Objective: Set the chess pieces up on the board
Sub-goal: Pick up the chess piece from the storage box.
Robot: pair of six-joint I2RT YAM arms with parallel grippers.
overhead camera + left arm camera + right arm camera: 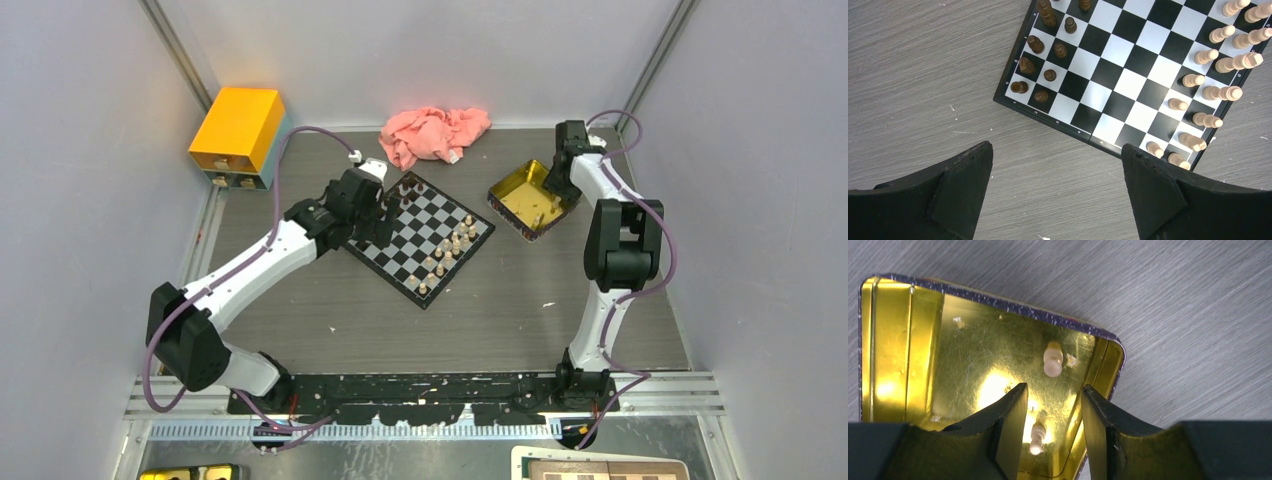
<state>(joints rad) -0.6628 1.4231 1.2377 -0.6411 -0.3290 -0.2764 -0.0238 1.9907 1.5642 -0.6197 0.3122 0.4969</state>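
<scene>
The left hand (372, 205) hovers by the far-left corner of the board (430, 235), which lies diamond-wise on the grey woodgrain tabletop (500, 320). The right hand (556, 178) hangs over a gold tin (512, 190) beside it.

In the left wrist view, this hand's black fingers are spread wide and empty. Turned dark brown pieces (1035, 44) stand in two rows on the glossy black-and-pale checks (1118, 75), with pale beige pieces (1220, 92) ranked opposite.

In the right wrist view, the right hand (1053, 390) is spread and grips nothing. Two pale pieces lie on the scratched, shiny tin floor, one (1053, 359) ahead and one (1037, 437) between the fingers. The setup looks nearly finished, with those two left.
</scene>
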